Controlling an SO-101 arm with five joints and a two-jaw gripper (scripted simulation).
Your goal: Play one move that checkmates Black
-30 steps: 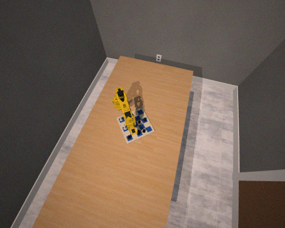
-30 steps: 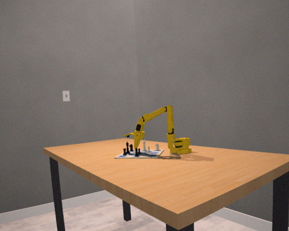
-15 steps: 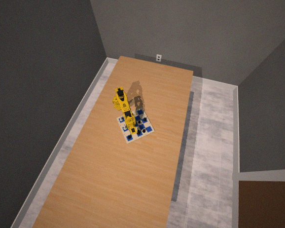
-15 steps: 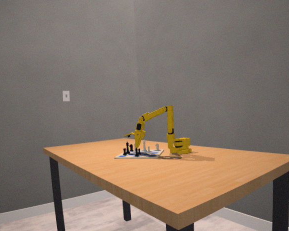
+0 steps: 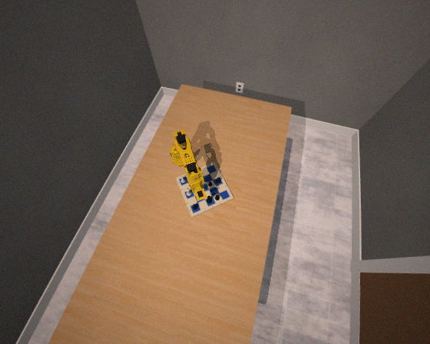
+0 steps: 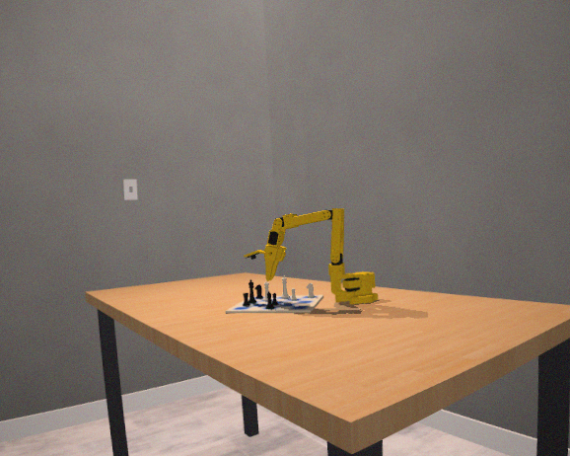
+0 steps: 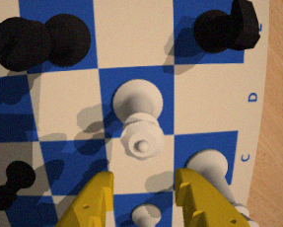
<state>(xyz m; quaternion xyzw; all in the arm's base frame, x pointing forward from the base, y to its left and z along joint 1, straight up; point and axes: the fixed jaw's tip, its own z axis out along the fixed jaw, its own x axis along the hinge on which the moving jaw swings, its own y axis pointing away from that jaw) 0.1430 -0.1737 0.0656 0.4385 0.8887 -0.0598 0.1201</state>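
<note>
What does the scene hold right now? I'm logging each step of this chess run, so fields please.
arm: hangs above the board, gripper pointing down
gripper: slightly open, nothing between the jaws
nearest piece: tall white piece, base apparently on blue D2, apart from the jaws
below the jaws: small white pawn
black pieces nearby: knight on E1, round-topped piece on E3
support: wooden table
</note>
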